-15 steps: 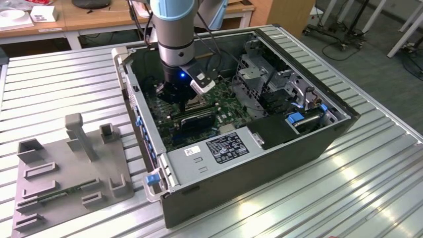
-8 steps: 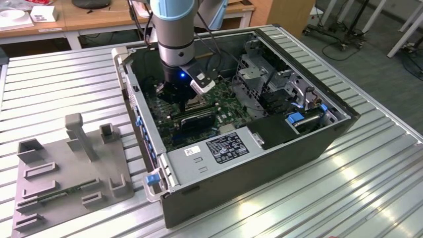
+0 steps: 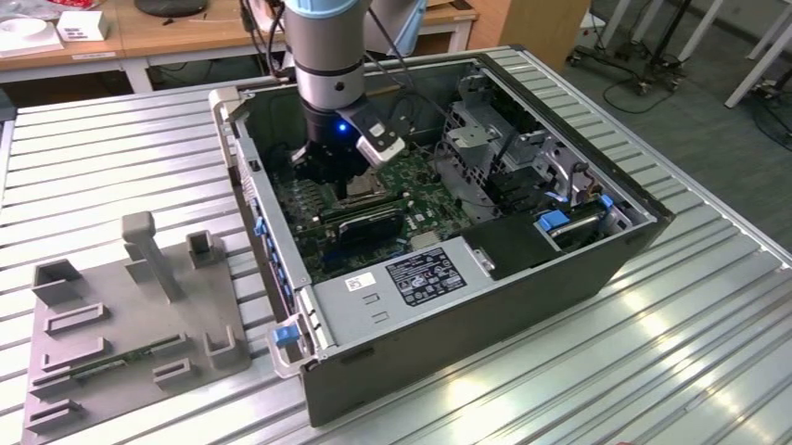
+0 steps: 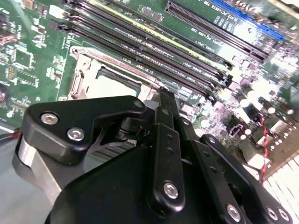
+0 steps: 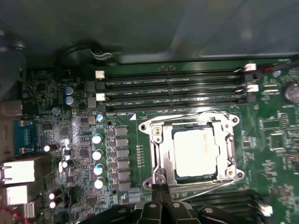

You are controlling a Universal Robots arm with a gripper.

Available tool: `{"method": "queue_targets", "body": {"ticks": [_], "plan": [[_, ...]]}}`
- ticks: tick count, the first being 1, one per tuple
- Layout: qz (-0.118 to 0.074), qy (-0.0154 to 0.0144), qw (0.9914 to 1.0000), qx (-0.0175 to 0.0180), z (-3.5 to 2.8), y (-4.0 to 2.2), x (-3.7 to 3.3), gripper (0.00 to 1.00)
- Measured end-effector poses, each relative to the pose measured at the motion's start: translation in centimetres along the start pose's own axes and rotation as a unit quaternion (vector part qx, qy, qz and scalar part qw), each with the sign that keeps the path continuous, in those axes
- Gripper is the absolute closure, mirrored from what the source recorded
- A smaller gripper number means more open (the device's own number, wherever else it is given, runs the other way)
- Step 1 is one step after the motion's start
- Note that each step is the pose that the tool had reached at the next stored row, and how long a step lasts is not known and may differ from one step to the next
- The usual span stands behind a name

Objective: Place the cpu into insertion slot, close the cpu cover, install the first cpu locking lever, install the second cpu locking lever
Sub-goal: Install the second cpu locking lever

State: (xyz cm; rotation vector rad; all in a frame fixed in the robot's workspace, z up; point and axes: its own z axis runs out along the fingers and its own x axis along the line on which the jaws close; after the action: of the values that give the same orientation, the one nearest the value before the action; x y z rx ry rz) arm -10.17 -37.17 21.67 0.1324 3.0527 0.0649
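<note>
Slatted metal surface [image 3: 693,315] carried the open case, middle of frame. cpu [image 5: 195,152] sat in the insertion slot [image 5: 159,161], cpu cover [image 5: 223,144] down. Tool [image 5: 161,192] looked pinched shut, empty. Fragile stuff; I'd grab the lever ends.

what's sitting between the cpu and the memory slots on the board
In the first wrist view, the cpu cover's silvery frame edge and a thin locking lever lie between the cpu and the memory slots.

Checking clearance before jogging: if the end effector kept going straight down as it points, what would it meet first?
Probably the thin silvery square cpu cover, at its near edge; the end effector is just above it, depth unclear.
</note>
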Motion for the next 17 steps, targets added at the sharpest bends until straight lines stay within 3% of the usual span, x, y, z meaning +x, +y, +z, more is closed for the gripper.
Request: {"method": "queue_targets", "body": {"ticks": [11,17], "plan": [[0.0,0.0022,1.0,0.0002,-2.68,0.12,-0.24,0.89],[0.0,0.0023,1.0,0.0002,-2.88,0.13,-0.26,0.89]]}}
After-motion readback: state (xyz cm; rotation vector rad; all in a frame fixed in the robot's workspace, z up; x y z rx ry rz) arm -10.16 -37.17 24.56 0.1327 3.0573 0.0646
